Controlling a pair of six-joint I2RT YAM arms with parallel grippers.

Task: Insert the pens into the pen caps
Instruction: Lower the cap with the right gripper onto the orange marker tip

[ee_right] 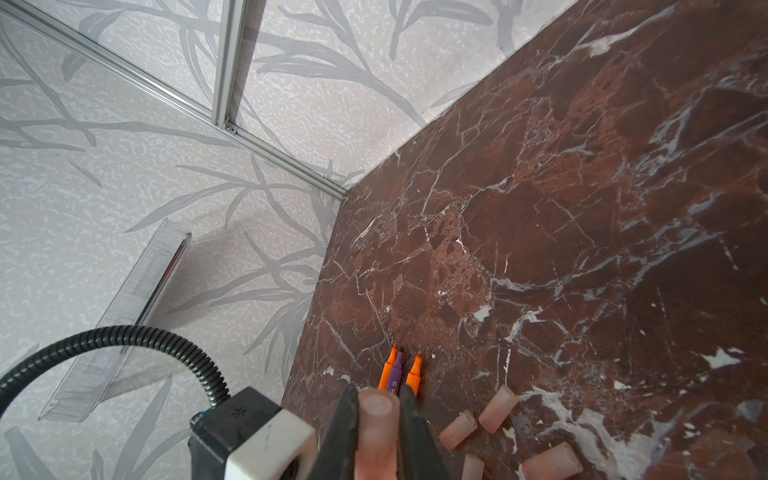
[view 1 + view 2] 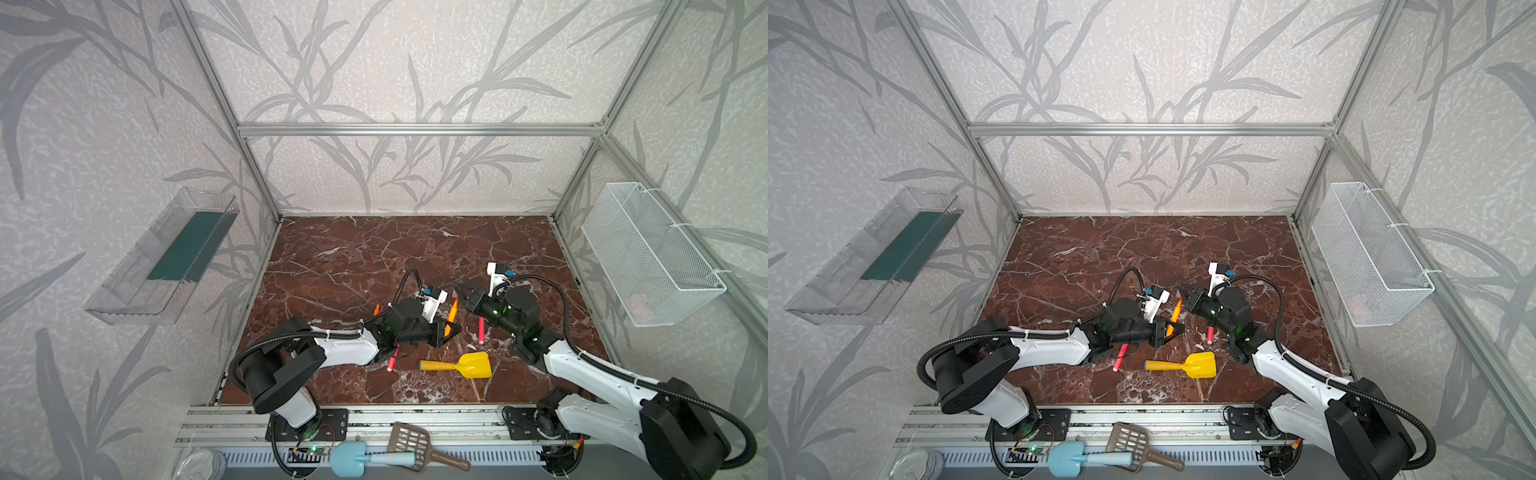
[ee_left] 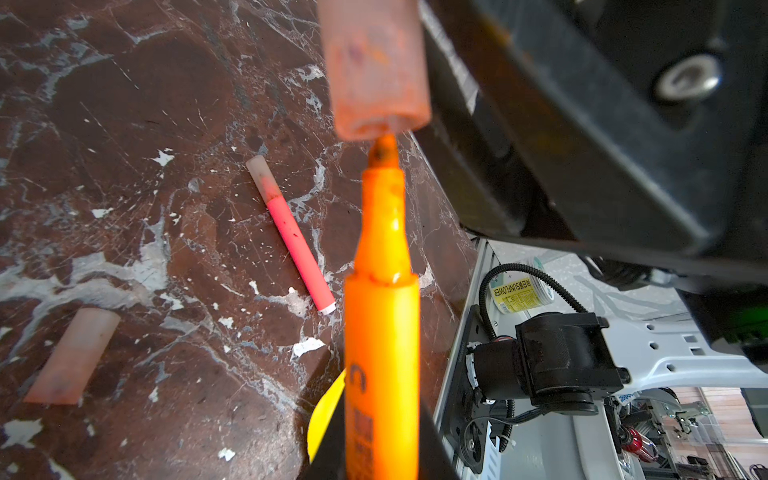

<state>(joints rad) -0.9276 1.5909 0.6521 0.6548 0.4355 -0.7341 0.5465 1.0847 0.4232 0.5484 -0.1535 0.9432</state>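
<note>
— Near the middle of the table (image 2: 374, 257), in both top views, what are the two claws doing?

— The left claw (image 2: 449, 329) is clamped on an orange pen (image 2: 453, 311), tip aimed toward the upper part of the frame. The right claw (image 2: 458, 293) is clamped on a cap (image 1: 376, 436), with its fingers (image 1: 349, 411) on either side.

— Do pen and cap meet?

— Seen from the left wrist, the pen's tip sits right at the cap's mouth; whether it is inside I cannot tell.

— What lies around them?

— A capped pink pen (image 2: 481, 330) lies just below the right claw in a top view. A second pink pen (image 2: 392, 362) sticks out from under the left arm (image 2: 345, 345), and a yellow shovel (image 2: 461, 365) lies between the arms at lower centre. From the right wrist, three bare pens (image 1: 399, 370), two orange and one purple, lie side by side just past the fingers. Four loose caps (image 1: 498, 409) are scattered at the lower right of that frame.

— And room to move?

— The upper half of the table is bare marble up to the back wall. Its side edges run along the metal frame (image 2: 415, 129), well apart from both claws. A wire basket (image 2: 652, 257) hangs on the wall at right, a clear tray (image 2: 166, 257) at left.
</note>
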